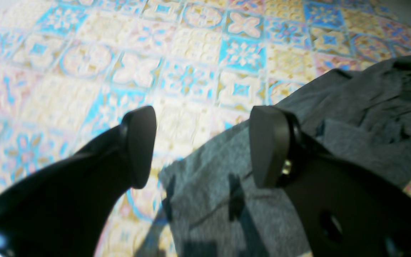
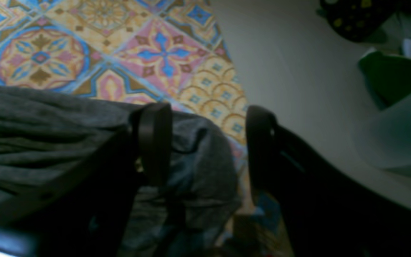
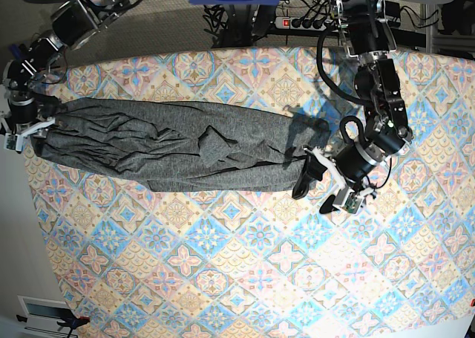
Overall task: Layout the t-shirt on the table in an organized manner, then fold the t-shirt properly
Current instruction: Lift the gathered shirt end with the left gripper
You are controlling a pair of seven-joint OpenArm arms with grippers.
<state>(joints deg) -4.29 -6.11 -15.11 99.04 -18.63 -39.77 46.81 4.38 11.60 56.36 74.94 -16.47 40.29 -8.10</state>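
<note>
The dark grey t-shirt (image 3: 185, 145) lies stretched in a long wrinkled band across the far half of the patterned table (image 3: 245, 264). My left gripper (image 3: 312, 197) is open just above the shirt's right end. In the left wrist view its fingers (image 1: 141, 146) straddle the edge of the shirt (image 1: 351, 117) and hold nothing. My right gripper (image 3: 26, 132) is at the shirt's left end by the table's edge. In the right wrist view it (image 2: 207, 146) is open over a rounded corner of the shirt (image 2: 30, 135), not clamped on it.
The table's left edge (image 2: 234, 107) runs right beside my right gripper, with grey floor (image 2: 298, 89) beyond it. A power strip (image 3: 297, 22) and cables lie behind the table's far edge. The patterned cloth (image 1: 191, 43) stretches ahead of my left gripper.
</note>
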